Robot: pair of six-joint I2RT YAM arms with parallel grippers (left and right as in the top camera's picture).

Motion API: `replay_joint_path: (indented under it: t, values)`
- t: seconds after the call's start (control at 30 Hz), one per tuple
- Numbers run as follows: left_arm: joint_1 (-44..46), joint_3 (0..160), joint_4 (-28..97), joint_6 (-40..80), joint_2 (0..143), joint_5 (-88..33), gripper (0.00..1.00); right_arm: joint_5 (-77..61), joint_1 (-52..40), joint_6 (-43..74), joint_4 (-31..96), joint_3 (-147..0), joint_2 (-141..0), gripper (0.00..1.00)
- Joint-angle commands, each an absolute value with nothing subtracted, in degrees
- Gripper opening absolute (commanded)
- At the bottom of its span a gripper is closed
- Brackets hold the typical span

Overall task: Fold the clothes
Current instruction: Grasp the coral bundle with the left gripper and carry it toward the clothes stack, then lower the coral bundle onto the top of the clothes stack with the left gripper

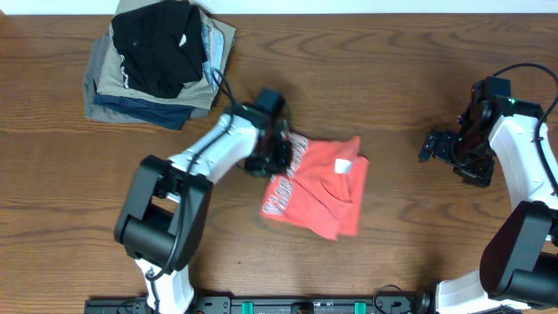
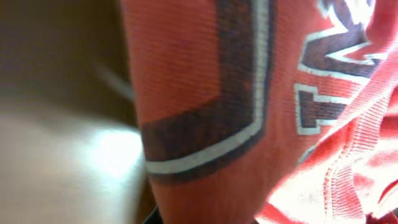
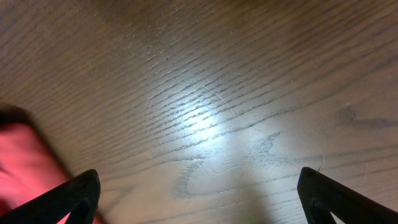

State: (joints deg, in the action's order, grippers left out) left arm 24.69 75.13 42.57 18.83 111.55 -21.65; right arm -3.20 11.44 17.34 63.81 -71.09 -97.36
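Coral-red T-shirt (image 1: pixel 318 187) lies folded on the worktop (image 1: pixel 392 70), approx mid-scene, slightly right of centre. It's fairly flat, w/ dark block lettering (image 1: pixel 283 196) showing along its left edge and a small white tag (image 1: pixel 343 166) on the far part. L hand (image 1: pixel 277 150) is down at the shirt's far-left corner, closed on the fabric. L wrist view is filled w/ red cloth (image 2: pixel 186 74) and lettering (image 2: pixel 236 93) right against the lens; own fingers not visible there. R hand (image 1: pixel 433 144) sits well right of the shirt over bare wood, spread wide, holding nothing. R wrist view shows both fingertips (image 3: pixel 78 196) far apart above the worktop (image 3: pixel 217 93), w/ a blurred bit of red shirt (image 3: pixel 18 155) at the left edge. Far-left corner: stack of folded garments (image 1: pixel 157 92), black garment (image 1: pixel 157 39) w/ white marks on top, well apart from the shirt.
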Motion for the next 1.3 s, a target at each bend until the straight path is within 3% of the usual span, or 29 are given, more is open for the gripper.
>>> replay_joint_path:
  t: [0.0,0.33,0.73,1.27]
  values:
    - [21.1,80.4,42.6,13.5,112.3,-10.0,0.06,-3.4,11.6,17.1,63.9,-71.7,-97.2,0.99]
    - [14.2,93.6,40.5,4.3,112.3,1.6,0.06,-3.4,11.6,17.1,63.8,-71.7,-97.2,0.99]
    - [10.7,96.3,28.0,-2.6,112.3,8.7,0.06,-3.4,11.6,17.1,63.8,-71.7,-97.2,0.99]
    - [10.3,98.2,20.7,0.1,112.3,18.6,0.06,-3.4,11.6,17.1,63.8,-71.7,-97.2,0.99]
